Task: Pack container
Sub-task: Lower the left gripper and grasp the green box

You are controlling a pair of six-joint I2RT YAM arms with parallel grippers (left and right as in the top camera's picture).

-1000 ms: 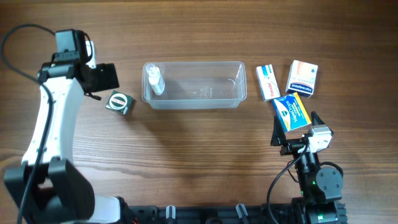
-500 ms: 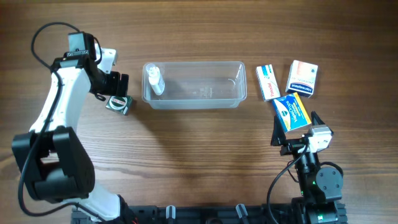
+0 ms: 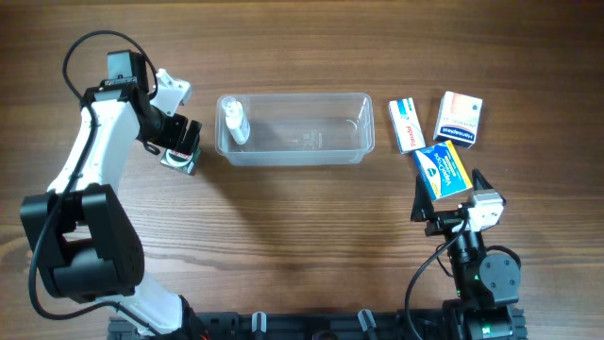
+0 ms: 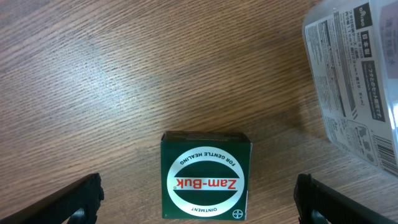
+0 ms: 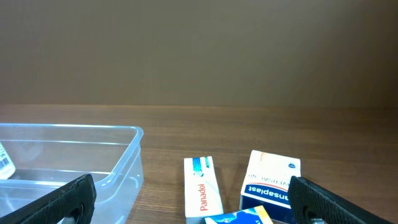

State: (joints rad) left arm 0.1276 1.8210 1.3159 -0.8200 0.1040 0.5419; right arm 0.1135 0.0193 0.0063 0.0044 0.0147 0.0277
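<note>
At the left pincer (image 4: 199,202): spread wide, gripping nothing, held low over the table (image 4: 93,74), one finger to each side of a green Zam-Buk box (image 4: 205,177) and clear of it on both sides. Box flat on the wood, round white label facing up. Just past it, ahead and to the right of this pincer, a rounded corner of the clear container (image 4: 357,124), with small black print showing through the wall. From overhead, the same tub lying crosswise at mid-table, open side up, one short end just beside the left pincer and the other well apart from the right one. Inside, at the end nearest the left pincer, a small white bottle (image 3: 234,121). At the right pincer (image 5: 193,205): likewise open, gripping nothing, down toward the near edge of the table. Closest to it, right at the fingertips, a blue box (image 5: 239,216) with yellow on it, mostly cut off in the wrist view; touching the fingers or not, cannot tell. Just beyond, a white Panadol box (image 5: 202,193) and, to its right, a Hansaplast box (image 5: 270,183), the two lying apart. Farther off, ahead and to the left of this pincer, the near end of the container.
</note>
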